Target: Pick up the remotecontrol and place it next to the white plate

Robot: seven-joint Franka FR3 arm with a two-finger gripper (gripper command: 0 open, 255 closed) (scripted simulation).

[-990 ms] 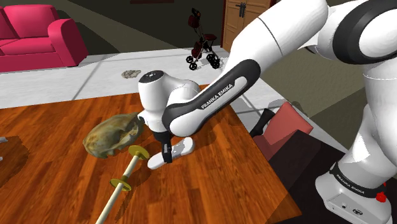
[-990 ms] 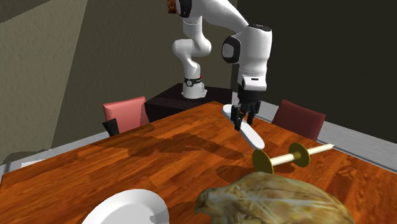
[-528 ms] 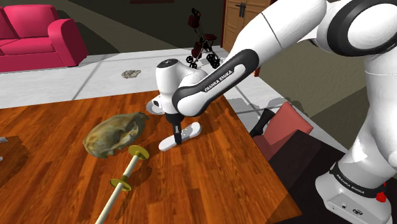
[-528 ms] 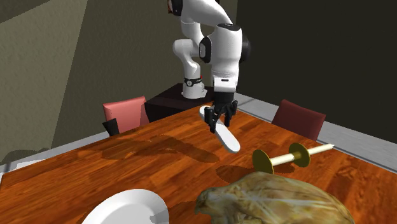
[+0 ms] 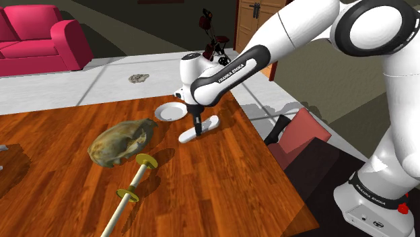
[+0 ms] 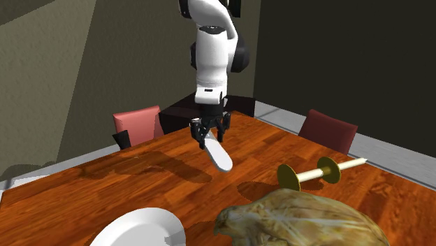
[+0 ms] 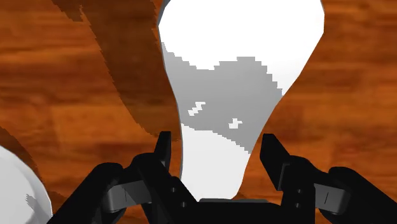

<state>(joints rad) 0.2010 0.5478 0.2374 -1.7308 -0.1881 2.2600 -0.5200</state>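
The remote control (image 5: pixel 200 128) is a long plain white bar, and my gripper (image 5: pixel 196 124) is shut around its middle. It hangs tilted just above the wooden table (image 5: pixel 222 195). The white plate (image 5: pixel 169 111) lies on the table close beside the gripper, toward the shoulder view's left and a little farther back. In the second exterior view the remote control (image 6: pixel 219 155) slopes down from the gripper (image 6: pixel 209 135), and the plate (image 6: pixel 143 227) lies near the front edge. In the wrist view the fingers (image 7: pixel 164 150) clasp the remote control (image 7: pixel 229 76), with the plate's rim (image 7: pixel 16 188) beside them.
A lumpy brown-green object (image 5: pixel 121 141) and a pale rod with two yellow discs (image 5: pixel 131 187) lie on the table at the shoulder view's left. Red chairs (image 5: pixel 303 138) (image 6: pixel 140 122) stand at the table's edges. A red sofa (image 5: pixel 40 40) stands far back.
The gripper has carried the remote control away from the rod and across the table to the plate's side. The plate, hidden behind the arm before, has come into sight in the shoulder view.
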